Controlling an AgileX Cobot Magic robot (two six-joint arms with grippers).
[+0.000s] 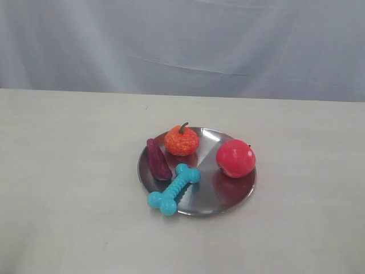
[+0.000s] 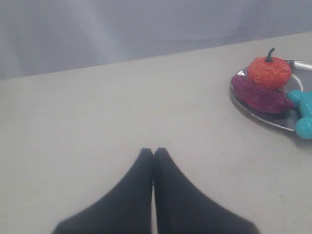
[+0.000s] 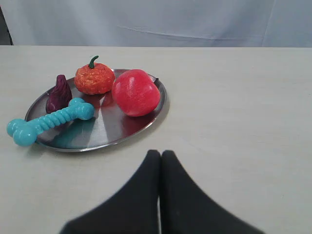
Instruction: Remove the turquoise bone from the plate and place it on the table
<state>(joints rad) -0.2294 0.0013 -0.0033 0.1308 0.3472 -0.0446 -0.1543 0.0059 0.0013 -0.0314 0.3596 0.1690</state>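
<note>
The turquoise bone (image 1: 174, 190) lay on the plate (image 1: 222, 197), one end poking out over the rim, beside a purple toy (image 1: 158, 159). An orange pumpkin (image 1: 181, 140) and a red apple (image 1: 235, 158) sat there too. Over the desk (image 1: 68, 200), the left hand (image 2: 153, 152) and the right hand (image 3: 160, 154) were closed tight, holding nothing.

Probably a lab or test set-up rather than a home, though little of the room shows: a plain pale beige matte table (image 1: 68, 228) before a draped grey-white cloth backdrop (image 1: 182, 40), with a round shiny silver metal plate (image 1: 211, 197) of props such as a turquoise rubber dog-bone toy (image 1: 173, 190) staged on it.
</note>
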